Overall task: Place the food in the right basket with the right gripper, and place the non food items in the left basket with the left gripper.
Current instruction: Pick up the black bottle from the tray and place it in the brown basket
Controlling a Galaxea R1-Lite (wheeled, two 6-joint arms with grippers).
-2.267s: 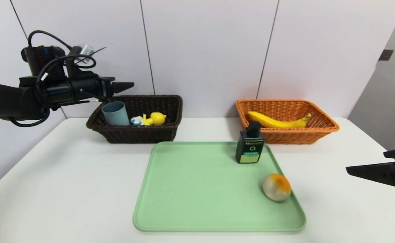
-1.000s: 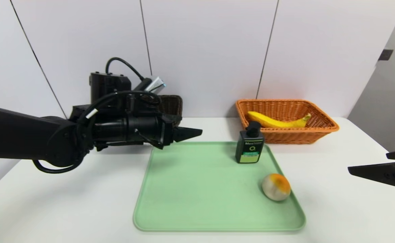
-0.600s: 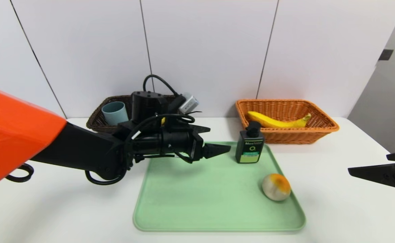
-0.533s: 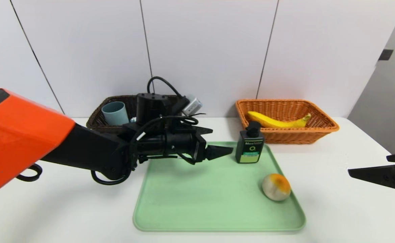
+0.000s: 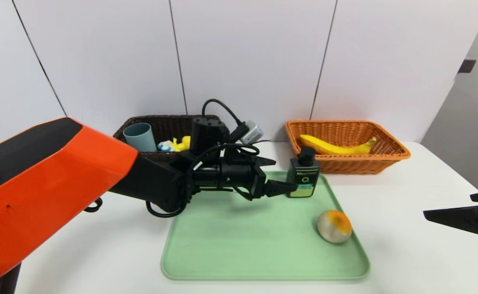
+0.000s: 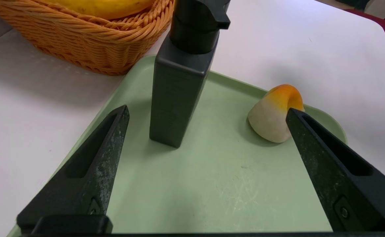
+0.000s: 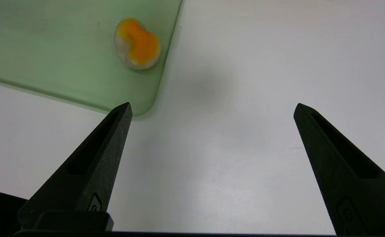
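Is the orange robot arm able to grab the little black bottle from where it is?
Probably yes. The left gripper is open beside the pump bottle, which stands upright on the green tray; nothing lies between them.

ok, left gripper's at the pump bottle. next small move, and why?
Probably ease the left gripper a little farther forward, then close. It is open and the pump bottle stands upright on the green tray, nearer one finger and just ahead of the tips, not yet between them.
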